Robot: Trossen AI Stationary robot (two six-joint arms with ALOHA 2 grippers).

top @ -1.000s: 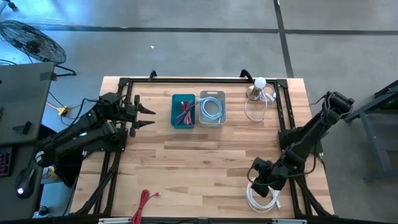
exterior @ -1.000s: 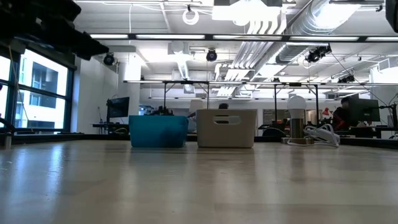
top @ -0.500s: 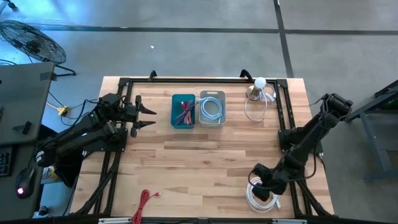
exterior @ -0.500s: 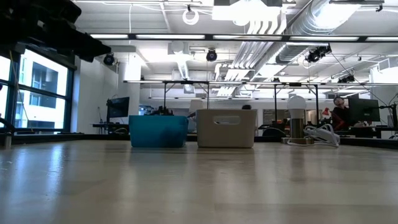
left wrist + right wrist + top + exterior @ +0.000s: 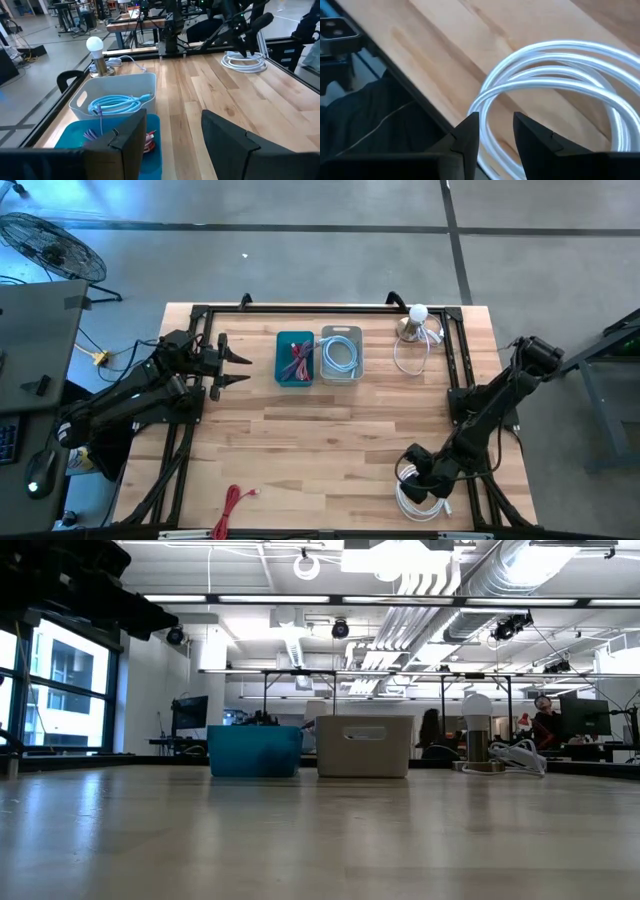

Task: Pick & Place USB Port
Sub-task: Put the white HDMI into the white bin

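Observation:
A white coiled USB cable (image 5: 420,502) lies flat on the wooden table near its front right corner; it also shows in the left wrist view (image 5: 244,62). My right gripper (image 5: 412,480) hangs slanting down over the coil's edge, open by a narrow gap (image 5: 496,132), with the coil's outer strands between its fingers. My left gripper (image 5: 240,366) waits open at the table's left, level, pointing at the two bins (image 5: 172,150). My right gripper's fingers stand on either side of the coil's outer strands (image 5: 486,125), coming at them slanting down from above. The coil lies flat on the table. I cannot tell whether the fingers touch the cable.
A teal bin (image 5: 294,358) holds red cables and a grey bin (image 5: 341,353) holds a light-blue cable, both at the far middle. A bulb lamp (image 5: 417,320) with a white cord stands at the far right. A red cable (image 5: 232,505) lies near the front left. A black frame (image 5: 455,380) borders the table.
My right gripper has sunk and gone a little toward the table's near edge, onto the white coil, and its wrist has rolled. The coil has stayed where it was.

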